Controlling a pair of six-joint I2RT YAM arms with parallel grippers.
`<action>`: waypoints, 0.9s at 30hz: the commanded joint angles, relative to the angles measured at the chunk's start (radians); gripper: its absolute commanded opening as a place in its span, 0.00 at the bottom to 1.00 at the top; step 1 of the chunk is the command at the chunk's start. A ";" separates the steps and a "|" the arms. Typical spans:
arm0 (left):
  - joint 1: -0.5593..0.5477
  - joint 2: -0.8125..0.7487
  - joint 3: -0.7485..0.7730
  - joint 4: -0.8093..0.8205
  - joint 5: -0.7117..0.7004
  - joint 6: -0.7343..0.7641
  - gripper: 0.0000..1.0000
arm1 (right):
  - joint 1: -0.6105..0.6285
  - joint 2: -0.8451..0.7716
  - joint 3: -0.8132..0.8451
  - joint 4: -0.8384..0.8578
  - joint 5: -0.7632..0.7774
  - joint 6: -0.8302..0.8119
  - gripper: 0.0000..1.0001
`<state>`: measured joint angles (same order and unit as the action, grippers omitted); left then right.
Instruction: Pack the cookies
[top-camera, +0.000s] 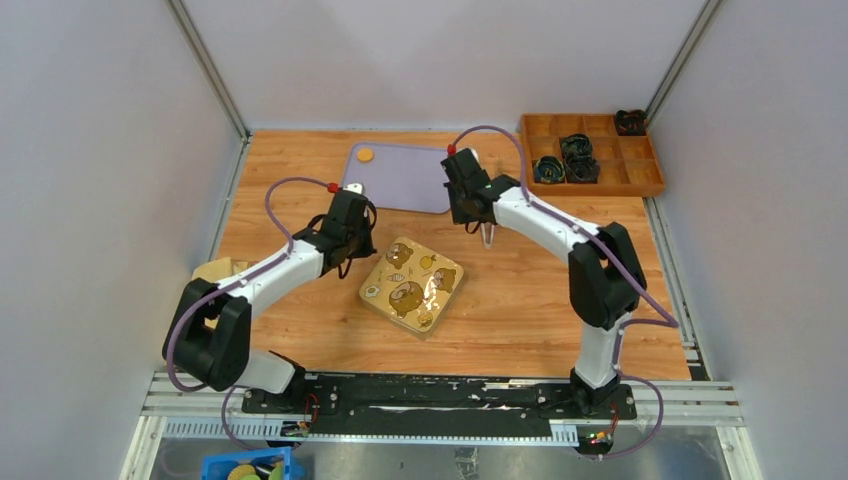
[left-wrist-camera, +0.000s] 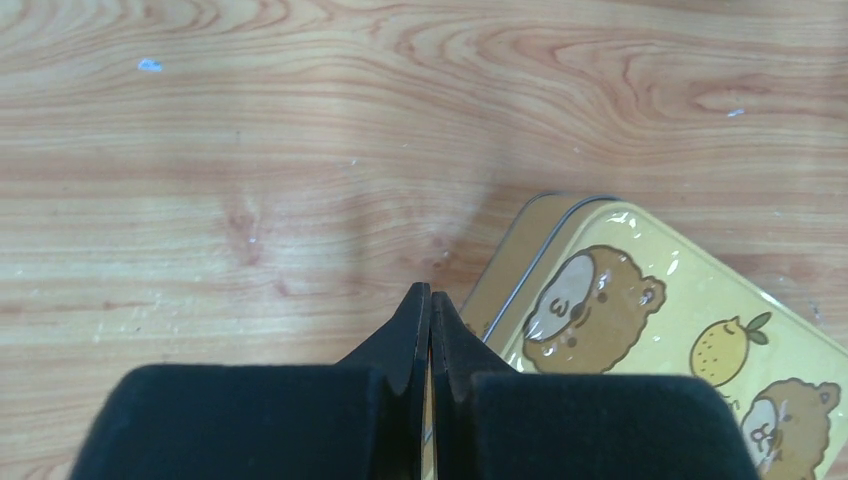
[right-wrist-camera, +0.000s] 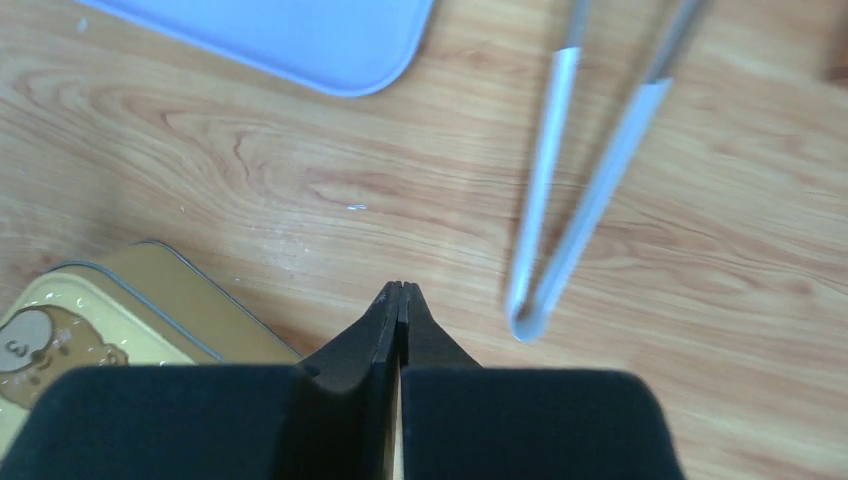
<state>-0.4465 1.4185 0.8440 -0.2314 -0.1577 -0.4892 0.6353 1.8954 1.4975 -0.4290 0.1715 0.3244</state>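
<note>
One orange round cookie (top-camera: 365, 154) lies on the far left corner of a purple tray (top-camera: 405, 180). A yellow tin (top-camera: 411, 286) with bear pictures lies at the table's middle with its lid on. It also shows in the left wrist view (left-wrist-camera: 650, 320) and the right wrist view (right-wrist-camera: 90, 310). My left gripper (top-camera: 352, 250) is shut and empty above bare wood just left of the tin; its closed tips show in the left wrist view (left-wrist-camera: 430, 295). My right gripper (top-camera: 466, 215) is shut and empty (right-wrist-camera: 400, 290) between the tray's corner (right-wrist-camera: 300, 30) and grey tongs (right-wrist-camera: 560, 200).
The tongs (top-camera: 487, 235) lie on the wood right of the tray. A wooden compartment box (top-camera: 640, 175) with black items stands at the far right. A tan object (top-camera: 218, 270) sits at the left edge, partly behind the left arm. A blue bin (top-camera: 245, 468) sits below the table's front.
</note>
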 joint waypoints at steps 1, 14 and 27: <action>0.000 -0.040 -0.039 -0.059 -0.065 0.003 0.02 | 0.026 -0.167 0.051 -0.150 0.210 0.005 0.00; -0.043 -0.103 -0.187 0.005 0.070 -0.061 0.00 | 0.233 -0.537 -0.358 -0.283 0.130 0.211 0.00; -0.115 -0.233 -0.270 -0.022 0.057 -0.102 0.00 | 0.241 -0.400 -0.425 -0.200 0.111 0.230 0.00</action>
<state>-0.5541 1.2247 0.5812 -0.2386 -0.0891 -0.5831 0.8646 1.4189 1.0676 -0.6514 0.2802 0.5354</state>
